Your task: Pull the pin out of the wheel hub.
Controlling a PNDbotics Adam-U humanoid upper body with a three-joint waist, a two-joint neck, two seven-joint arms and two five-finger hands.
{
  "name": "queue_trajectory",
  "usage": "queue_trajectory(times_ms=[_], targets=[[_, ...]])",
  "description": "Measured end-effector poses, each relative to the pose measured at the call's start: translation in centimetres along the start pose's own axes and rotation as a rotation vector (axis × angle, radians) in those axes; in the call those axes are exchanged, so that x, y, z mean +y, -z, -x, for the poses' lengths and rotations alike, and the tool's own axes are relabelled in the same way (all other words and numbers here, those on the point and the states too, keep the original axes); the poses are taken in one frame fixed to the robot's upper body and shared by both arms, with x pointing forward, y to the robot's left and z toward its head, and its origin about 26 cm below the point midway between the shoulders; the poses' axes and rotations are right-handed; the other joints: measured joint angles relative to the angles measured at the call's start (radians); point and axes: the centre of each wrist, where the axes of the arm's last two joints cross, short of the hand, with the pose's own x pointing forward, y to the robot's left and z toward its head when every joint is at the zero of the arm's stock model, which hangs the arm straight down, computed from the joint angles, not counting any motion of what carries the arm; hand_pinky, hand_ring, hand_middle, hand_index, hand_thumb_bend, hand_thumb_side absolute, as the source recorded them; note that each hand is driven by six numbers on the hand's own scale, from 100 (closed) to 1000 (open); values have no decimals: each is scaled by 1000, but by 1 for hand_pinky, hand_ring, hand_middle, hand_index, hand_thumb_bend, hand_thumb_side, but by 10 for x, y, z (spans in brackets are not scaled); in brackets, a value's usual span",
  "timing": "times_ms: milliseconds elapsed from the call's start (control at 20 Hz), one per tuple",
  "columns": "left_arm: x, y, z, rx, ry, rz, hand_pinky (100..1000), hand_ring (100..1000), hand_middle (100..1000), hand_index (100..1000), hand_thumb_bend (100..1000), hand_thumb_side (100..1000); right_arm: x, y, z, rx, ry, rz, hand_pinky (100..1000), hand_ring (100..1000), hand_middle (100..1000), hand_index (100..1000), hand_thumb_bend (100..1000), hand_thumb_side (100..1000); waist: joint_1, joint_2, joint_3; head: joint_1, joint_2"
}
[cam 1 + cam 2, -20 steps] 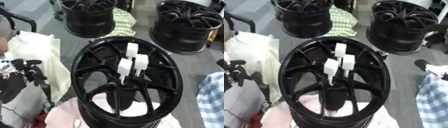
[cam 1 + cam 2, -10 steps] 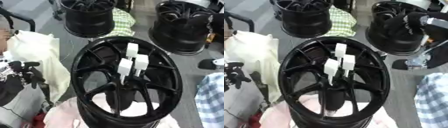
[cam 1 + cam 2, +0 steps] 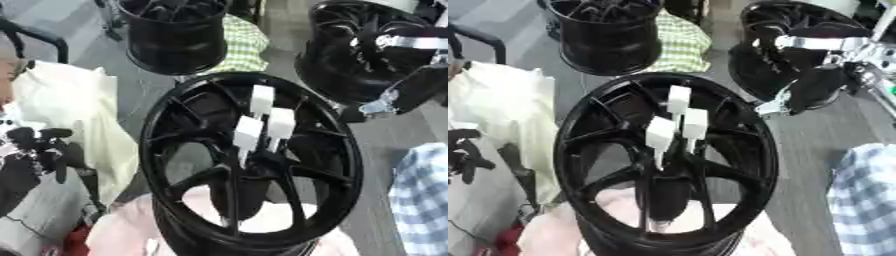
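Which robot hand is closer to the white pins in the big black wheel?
The right hand. It hangs above and to the right of the white pins, in front of another wheel. The left hand sits farther off, out to the left.

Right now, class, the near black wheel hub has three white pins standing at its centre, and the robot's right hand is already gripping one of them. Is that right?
Not quite. The three white pins do stand at the centre of the near black wheel hub, but the right hand is not gripping one. In the right eye view it hangs off to the upper right, in front of another wheel, apart from the pins.
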Motion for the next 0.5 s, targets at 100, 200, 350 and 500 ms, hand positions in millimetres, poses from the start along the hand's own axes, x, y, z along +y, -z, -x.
queue_trajectory(times_ms=[100,200,350,500], targets=[[0,2,-1,-2,1,4,727,392,538,827,100,926,3,10,5,22,-9,-33,894,899,905,956,618,192,1,0,2,-5,0],[0,2,-1,-1,0,5,727,393,538,827,100,926,7,19,8,38,-29,-74,895,899,905,952,577,232,1,0,3,-7,0],[0,2,-1,1,-2,6,727,403,538,827,100,925,13,29,8,52,-76,-131,897,900,903,949,534,280,1,0,8,-11,0],[-1,3,-1,2,-4,8,727,404,538,827,100,925,17,38,6,67,-122,-174,892,892,892,943,534,286,1,0,12,-15,0]])
